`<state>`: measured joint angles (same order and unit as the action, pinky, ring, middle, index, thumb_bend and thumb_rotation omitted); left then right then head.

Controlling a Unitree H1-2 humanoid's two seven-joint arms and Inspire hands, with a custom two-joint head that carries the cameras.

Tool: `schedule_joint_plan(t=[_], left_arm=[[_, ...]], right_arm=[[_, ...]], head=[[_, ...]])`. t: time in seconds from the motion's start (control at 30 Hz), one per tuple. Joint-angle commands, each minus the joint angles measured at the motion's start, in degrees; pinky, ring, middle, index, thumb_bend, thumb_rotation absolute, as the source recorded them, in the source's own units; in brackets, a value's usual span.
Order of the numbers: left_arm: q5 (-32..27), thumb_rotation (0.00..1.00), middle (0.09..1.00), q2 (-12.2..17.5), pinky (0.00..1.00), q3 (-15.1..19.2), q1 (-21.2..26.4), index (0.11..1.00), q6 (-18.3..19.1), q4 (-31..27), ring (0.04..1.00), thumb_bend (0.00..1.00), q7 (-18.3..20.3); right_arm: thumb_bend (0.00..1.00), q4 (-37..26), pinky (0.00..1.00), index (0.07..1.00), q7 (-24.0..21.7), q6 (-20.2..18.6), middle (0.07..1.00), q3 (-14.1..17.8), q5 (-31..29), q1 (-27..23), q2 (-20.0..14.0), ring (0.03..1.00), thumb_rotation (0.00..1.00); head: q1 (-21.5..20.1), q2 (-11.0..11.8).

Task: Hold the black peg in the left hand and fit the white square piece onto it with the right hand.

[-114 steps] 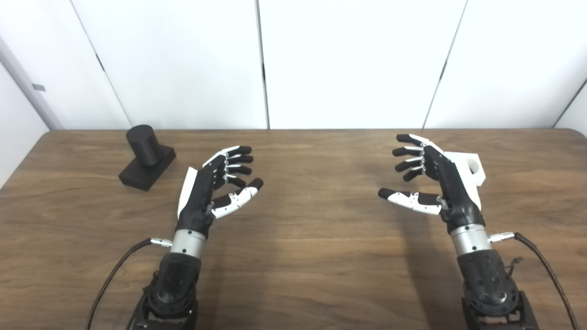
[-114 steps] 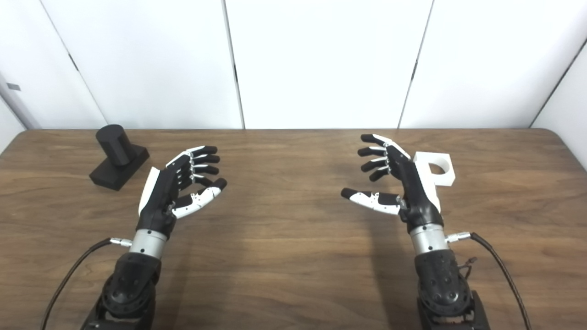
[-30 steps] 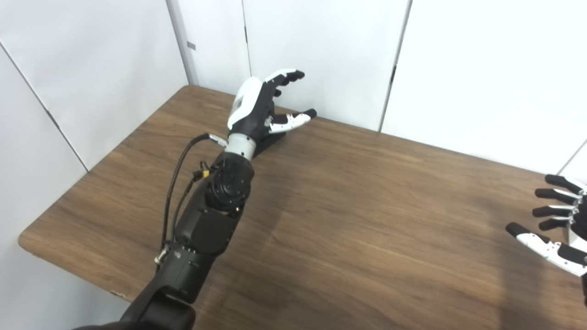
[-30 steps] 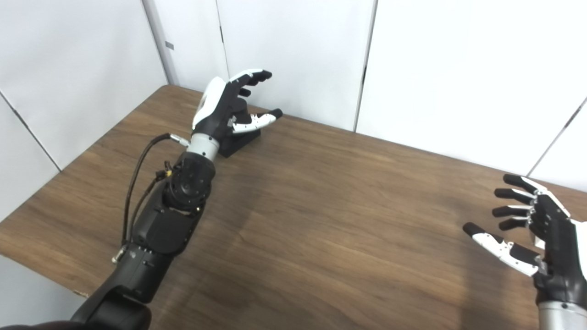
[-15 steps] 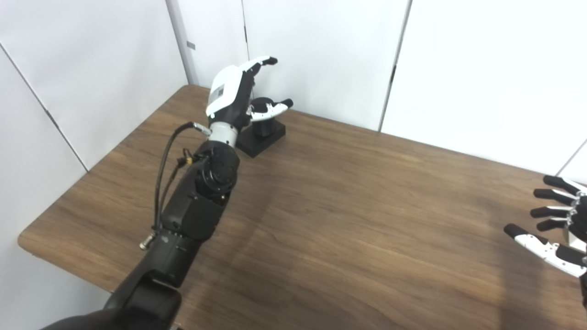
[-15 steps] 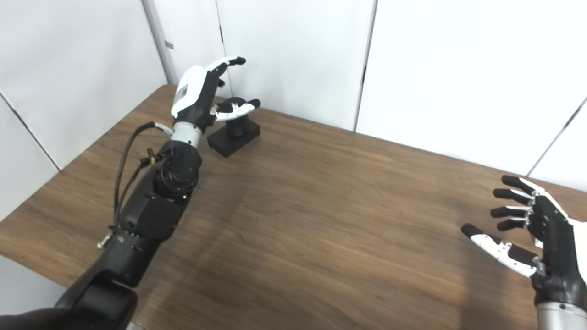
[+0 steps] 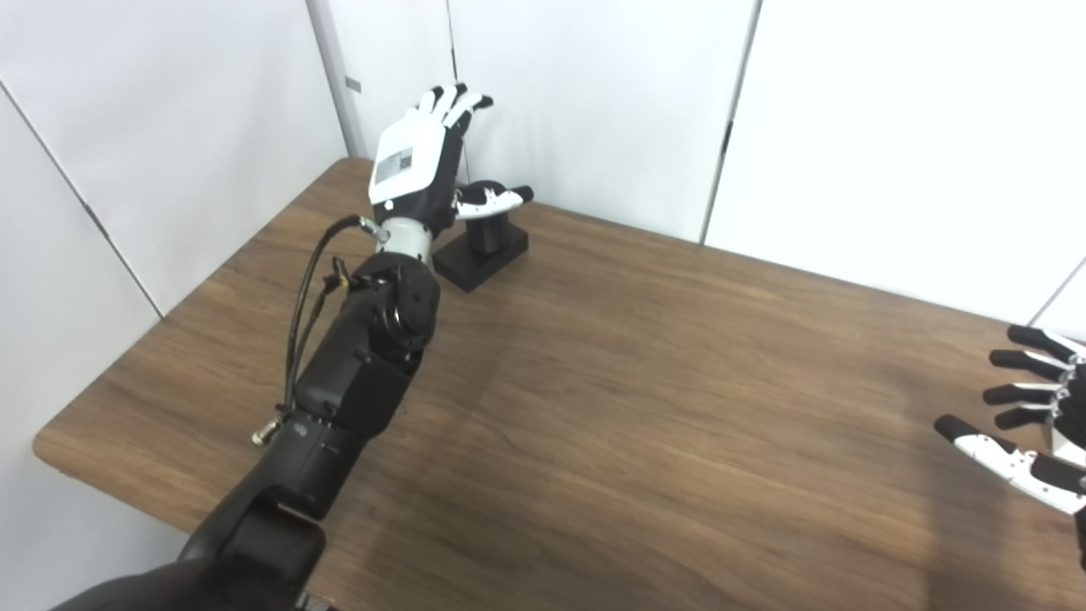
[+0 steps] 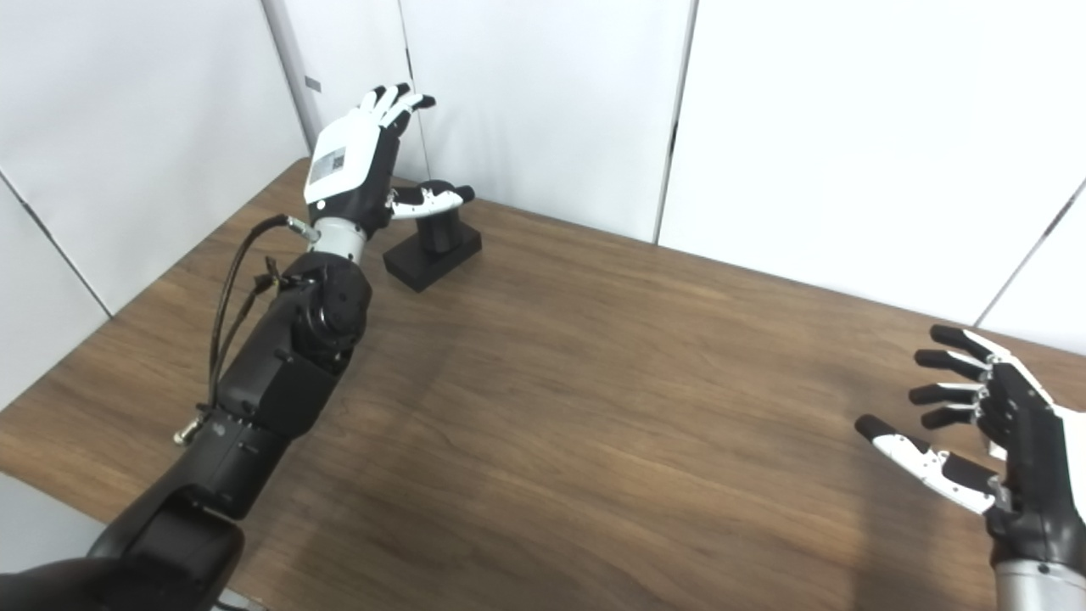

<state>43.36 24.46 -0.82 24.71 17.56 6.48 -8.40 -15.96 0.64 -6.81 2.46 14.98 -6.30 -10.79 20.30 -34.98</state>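
Note:
The black peg [image 7: 487, 231], a short cylinder on a square black base, stands at the table's far left corner. My left hand [image 7: 418, 166] is raised just left of it, open, with its white back toward me and its fingers pointing up. Its thumb [image 7: 492, 199] reaches across the peg's top; I cannot tell whether it touches. My right hand [image 8: 994, 428] hovers open at the right edge of the picture, fingers spread, holding nothing. The white square piece does not show clearly; it lies behind the right hand or out of frame.
The wooden table [image 7: 645, 399] runs up to white wall panels [image 7: 594, 102] just behind the peg. Its left edge and near left corner [image 7: 51, 437] are in view. A black cable [image 7: 310, 280] loops off my left forearm.
Over the last second my left hand moved left, turned its back toward me and raised its fingers, its thumb still across the peg. The right hand stayed put. The camera turned left since the earliest frames.

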Motion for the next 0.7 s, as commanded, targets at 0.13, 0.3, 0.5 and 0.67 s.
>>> schedule_joint_plan(t=[0.13,0.3,0.5,0.67], left_arm=[[3.40,0.47,0.996,1.94,1.00,-1.83,3.01,0.878,7.33,-1.27,1.000,0.93,3.76],[6.12,0.50,0.999,1.16,1.00,-1.96,3.14,0.883,9.32,-0.64,1.000,0.94,5.13],[8.79,0.50,1.000,0.10,1.00,-0.54,3.45,0.894,9.35,0.10,1.000,0.95,7.50],[9.49,0.50,1.000,-0.61,1.00,0.45,3.45,0.884,9.35,0.57,1.000,0.95,8.48]], right_arm=[[0.61,-2.10,0.44,0.751,0.00,0.31,0.685,0.36,0.19,-1.18,-0.62,0.547,0.00],[0.62,-2.30,0.44,0.751,-0.05,-0.07,0.684,0.48,0.03,-1.18,-0.60,0.546,0.00],[0.63,-2.38,0.43,0.747,0.05,0.10,0.679,0.51,0.27,-1.17,-0.70,0.538,0.00],[0.64,-2.49,0.44,0.747,-0.01,0.00,0.682,0.47,0.36,-1.21,-0.78,0.539,0.00]], head=[[-0.07,-0.06],[-0.05,-0.09],[-0.16,-0.14],[-0.16,-0.14]])
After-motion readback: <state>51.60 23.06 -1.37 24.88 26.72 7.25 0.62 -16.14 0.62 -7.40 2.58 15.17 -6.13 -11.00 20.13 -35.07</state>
